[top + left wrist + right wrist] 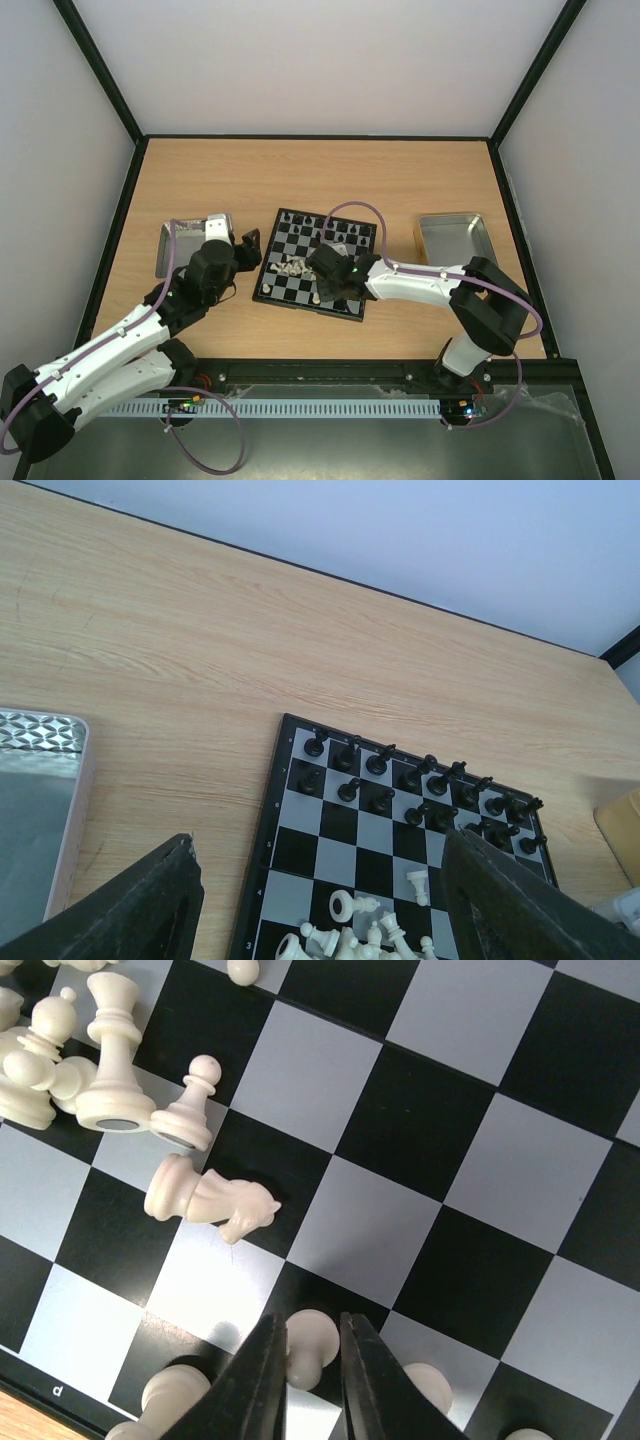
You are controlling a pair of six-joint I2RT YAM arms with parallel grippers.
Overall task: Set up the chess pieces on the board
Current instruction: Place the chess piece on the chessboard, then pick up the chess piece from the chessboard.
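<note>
The board (pixel 310 304) lies at the table's centre. Black pieces (pixel 336 233) stand in its two far rows. Cream-white pieces (pixel 293 267) lie heaped at mid-board. My right gripper (pixel 326 281) is low over the near rows. In the right wrist view it (pixel 310 1322) is shut on a white pawn (pixel 312 1345) standing on a dark square. A white knight (pixel 210 1200) lies on its side nearby, with a heap (pixel 70 1060) beyond it. My left gripper (pixel 243 255) is open and empty beside the board's left edge. It (pixel 320 920) looks over the board (pixel 280 810).
A shiny metal tray (pixel 190 240) sits left of the board under my left arm, and its corner shows in the left wrist view (pixel 40 800). A second tray (pixel 455 237) sits to the right. More white pieces (pixel 430 1385) stand on the near row beside the held pawn.
</note>
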